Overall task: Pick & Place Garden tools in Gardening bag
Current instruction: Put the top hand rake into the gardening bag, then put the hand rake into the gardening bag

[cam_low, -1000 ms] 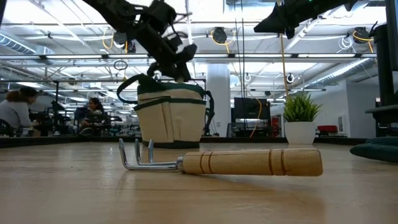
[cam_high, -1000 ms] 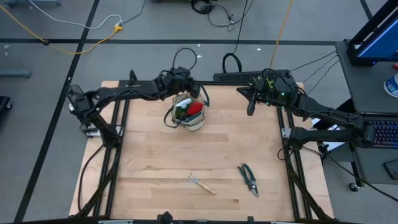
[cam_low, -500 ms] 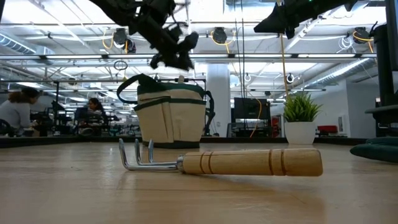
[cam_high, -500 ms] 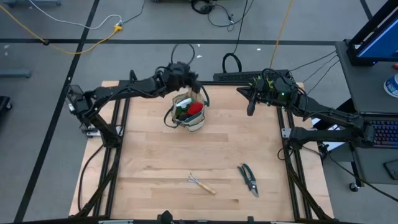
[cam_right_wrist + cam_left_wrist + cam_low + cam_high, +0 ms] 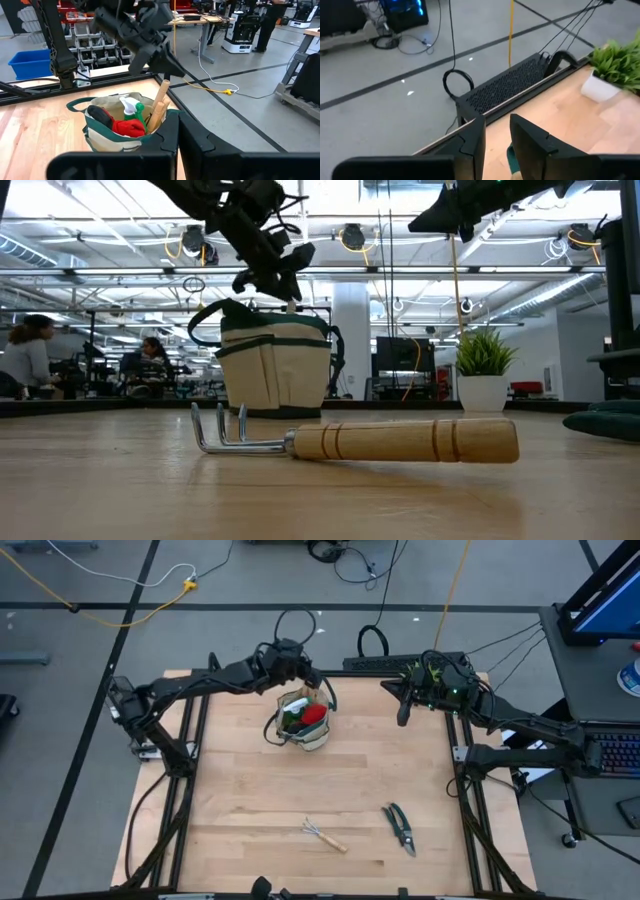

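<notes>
High view: gardening bag [image 5: 303,727] sat at the tabletop's [image 5: 250,790] twelve o'clock edge, packed with something red and green. Left end effector [image 5: 308,677] hovered just above the bag's far rim, over a wooden handle [image 5: 318,700] poking out. Rake [image 5: 324,835] and pruning shears [image 5: 401,828] lay near six o'clock, well apart from the bag. Right end effector [image 5: 402,715] waited off toward two o'clock, jaws closed, holding nothing.

Low view: rake [image 5: 360,440] lay flat in the foreground, silver tines toward nine o'clock, pale wooden grip with turned grooves. Beige bag [image 5: 272,370] with dark green trim stood behind it, the left end effector [image 5: 270,277] just over its mouth.

Left wrist view: fingers [image 5: 530,137] stood a little apart, nothing between them.

Right wrist view: bag [image 5: 125,131] held a red-black glove [image 5: 120,125], green spray bottle [image 5: 134,111] and wooden handles [image 5: 159,107].

Judgement: a drop looked finished. The next pick is best done by lifting straight clear of the loop handles, then taking the rake mid-handle, across the grain.
</notes>
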Available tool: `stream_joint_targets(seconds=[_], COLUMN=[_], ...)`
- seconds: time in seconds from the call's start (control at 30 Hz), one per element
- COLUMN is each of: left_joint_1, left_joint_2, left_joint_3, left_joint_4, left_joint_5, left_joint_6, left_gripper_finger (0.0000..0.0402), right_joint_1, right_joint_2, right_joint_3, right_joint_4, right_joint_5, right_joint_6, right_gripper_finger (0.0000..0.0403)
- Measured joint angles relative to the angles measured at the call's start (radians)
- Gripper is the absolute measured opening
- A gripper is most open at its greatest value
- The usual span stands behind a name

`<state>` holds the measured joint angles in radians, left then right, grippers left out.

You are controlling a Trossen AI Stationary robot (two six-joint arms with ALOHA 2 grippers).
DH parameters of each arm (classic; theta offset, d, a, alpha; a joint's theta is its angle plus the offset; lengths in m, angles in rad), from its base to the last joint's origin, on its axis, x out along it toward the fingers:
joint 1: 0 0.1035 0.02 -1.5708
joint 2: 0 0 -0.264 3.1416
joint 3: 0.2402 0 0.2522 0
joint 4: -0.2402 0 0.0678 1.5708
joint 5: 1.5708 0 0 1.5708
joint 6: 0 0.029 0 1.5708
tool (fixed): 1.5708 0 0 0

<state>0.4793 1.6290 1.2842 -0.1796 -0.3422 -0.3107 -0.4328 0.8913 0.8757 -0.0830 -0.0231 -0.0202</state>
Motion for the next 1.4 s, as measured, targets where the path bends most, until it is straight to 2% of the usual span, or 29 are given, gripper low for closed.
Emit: stream_joint_targets(seconds=[0.8, 1.17, 1.4], left_joint_1=[-0.023, -0.039, -0.058], left_joint_2=[0.019, 0.009, -0.064], left_joint_3=[0.002, -0.002, -0.002], left_joint_4=[-0.183, -0.145, -0.116], left_joint_5=[-0.004, -0.021, -0.043], left_joint_6=[-0.092, -0.067, -0.058], left_gripper_finger=[0.0092, 0.0092, 0.0092], right_joint_1=[0.0, 0.0, 0.0], right_joint_2=[0.0, 0.0, 0.0], right_joint_3=[0.0, 0.0, 0.0], right_joint_4=[0.002, 0.003, 0.003], right_joint_5=[0.0, -0.002, -0.003], right_joint_6=[0.017, 0.017, 0.015], right_gripper_finger=[0.0, 0.0, 0.0])
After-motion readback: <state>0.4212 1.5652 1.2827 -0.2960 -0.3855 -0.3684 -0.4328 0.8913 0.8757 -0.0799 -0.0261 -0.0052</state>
